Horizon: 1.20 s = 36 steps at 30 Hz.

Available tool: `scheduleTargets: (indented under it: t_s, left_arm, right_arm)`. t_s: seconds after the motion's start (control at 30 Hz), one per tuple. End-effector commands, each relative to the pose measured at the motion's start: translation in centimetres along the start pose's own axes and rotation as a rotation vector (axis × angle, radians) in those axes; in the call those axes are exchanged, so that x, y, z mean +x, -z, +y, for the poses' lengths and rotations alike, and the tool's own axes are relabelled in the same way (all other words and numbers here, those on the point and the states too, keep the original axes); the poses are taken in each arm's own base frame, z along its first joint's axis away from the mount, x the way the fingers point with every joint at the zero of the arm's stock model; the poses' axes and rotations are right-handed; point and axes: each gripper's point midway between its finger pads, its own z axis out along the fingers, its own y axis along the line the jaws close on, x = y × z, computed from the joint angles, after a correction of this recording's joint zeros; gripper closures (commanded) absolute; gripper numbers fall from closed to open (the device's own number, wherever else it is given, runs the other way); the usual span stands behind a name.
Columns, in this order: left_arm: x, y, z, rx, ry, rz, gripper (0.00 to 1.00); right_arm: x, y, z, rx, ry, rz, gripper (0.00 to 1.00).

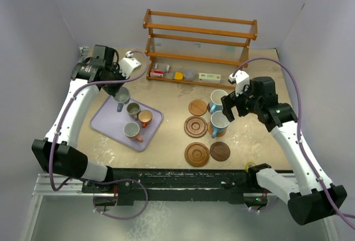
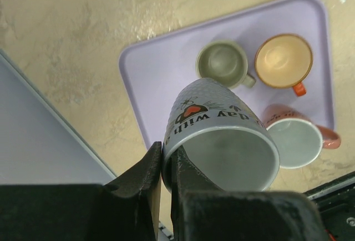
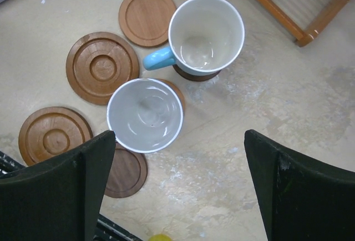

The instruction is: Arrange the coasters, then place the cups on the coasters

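My left gripper (image 1: 120,92) (image 2: 168,162) is shut on the rim of a pale cup with printed lettering (image 2: 222,141) (image 1: 121,98), one finger inside and one outside. The cup hangs tilted above the lavender tray (image 1: 105,120). On the tray stand a grey-green cup (image 2: 222,62), a copper-orange cup (image 2: 283,60) and a third cup with a white inside (image 2: 294,142). Two blue cups (image 3: 206,33) (image 3: 145,114) each stand on a coaster. My right gripper (image 3: 180,147) (image 1: 229,109) is open just beside them, holding nothing. Several bare coasters lie nearby: light brown (image 3: 147,16), two grooved (image 3: 102,67) (image 3: 52,135), dark (image 3: 130,171).
A wooden rack (image 1: 199,41) stands at the back, with small boxes (image 1: 158,73) on its bottom shelf. A small yellow object (image 3: 160,237) lies near the table's front edge. The black rail of the arm bases (image 1: 177,177) runs along the front.
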Motion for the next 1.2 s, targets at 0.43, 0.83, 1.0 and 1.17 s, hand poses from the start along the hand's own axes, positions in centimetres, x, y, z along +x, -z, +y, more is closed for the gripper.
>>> scheduleTargets:
  t_s: [0.43, 0.83, 1.0, 1.17]
  left_arm:
    - [-16.5, -2.5, -6.6, 0.184, -0.109, -0.280, 0.97]
    - [-21.4, -9.2, -16.4, 0.366, -0.271, -0.257, 0.97]
    - [-22.4, -11.1, -19.6, 0.414, -0.321, -0.257, 0.97]
    - [-22.6, -12.8, -21.8, 0.445, -0.355, -0.236, 0.97]
  right_arm:
    - [-0.6, 2.2, -5.3, 0.216, -0.119, -0.068, 0.00]
    - [0.3, 3.2, -7.3, 0.292, -0.164, -0.060, 0.00]
    - [0.6, 3.1, -7.4, 0.286, -0.173, -0.052, 0.00]
    - [0.6, 3.2, -7.4, 0.282, -0.176, -0.052, 0.00]
